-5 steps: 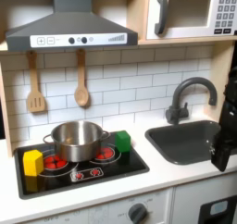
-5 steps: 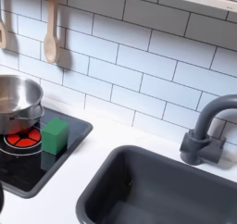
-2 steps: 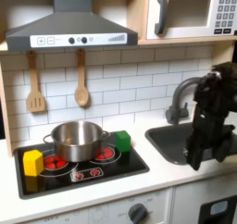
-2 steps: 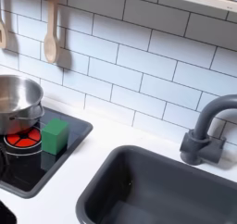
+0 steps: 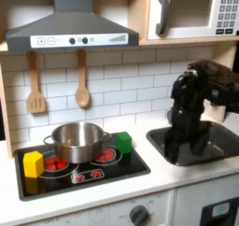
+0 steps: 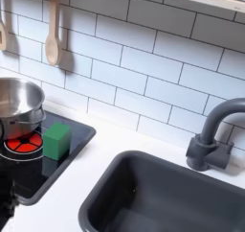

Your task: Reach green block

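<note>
The green block (image 5: 122, 142) stands on the back right corner of the black stovetop (image 5: 103, 174), just right of the steel pot (image 5: 77, 140). It also shows in the second exterior view as the green block (image 6: 57, 141), beside the pot (image 6: 17, 103). My black arm reaches in from the first exterior view's right. Its gripper (image 5: 179, 153) hangs low over the sink's left end, well to the right of the block and apart from it. The fingers are open, with a gap between them.
A yellow block (image 5: 33, 163) sits on the stovetop's front left corner. The dark sink (image 6: 163, 193) and its grey faucet (image 6: 215, 135) lie right of the stove. Two wooden utensils (image 5: 82, 91) hang on the tiled wall. A dark blurred shape (image 6: 8, 193) shows at the second exterior view's lower left edge.
The arm has swung in from the first exterior view's right edge toward the left, now over the sink's left end. The blocks and pot have not moved.
</note>
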{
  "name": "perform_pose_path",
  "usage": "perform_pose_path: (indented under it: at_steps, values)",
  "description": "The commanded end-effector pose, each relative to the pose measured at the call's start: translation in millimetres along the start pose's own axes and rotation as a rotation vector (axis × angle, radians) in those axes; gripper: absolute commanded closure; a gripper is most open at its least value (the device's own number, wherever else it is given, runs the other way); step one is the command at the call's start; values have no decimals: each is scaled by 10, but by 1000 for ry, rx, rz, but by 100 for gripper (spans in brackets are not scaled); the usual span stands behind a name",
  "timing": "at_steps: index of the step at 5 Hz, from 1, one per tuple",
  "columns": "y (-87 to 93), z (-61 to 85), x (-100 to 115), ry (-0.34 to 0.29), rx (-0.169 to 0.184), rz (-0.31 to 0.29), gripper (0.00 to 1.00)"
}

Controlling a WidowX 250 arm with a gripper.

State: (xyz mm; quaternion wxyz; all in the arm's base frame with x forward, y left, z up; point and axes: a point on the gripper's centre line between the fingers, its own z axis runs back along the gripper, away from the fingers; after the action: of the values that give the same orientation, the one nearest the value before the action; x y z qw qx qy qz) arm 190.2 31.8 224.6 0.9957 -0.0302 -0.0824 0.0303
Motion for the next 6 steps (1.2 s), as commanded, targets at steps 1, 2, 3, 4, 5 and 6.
perform_pose_path:
  at_steps: [1,2,3,4,5,6]
  values:
    - [120,-68,336,-30,17,0,0]
    - [135,-124,508,-45,22,2,0]
    - [167,-152,728,-69,31,19,0]
    - [192,-174,902,-81,33,41,0]
    - [201,-195,1082,-94,40,59,0]
    - [219,-215,1207,-96,50,70,0]
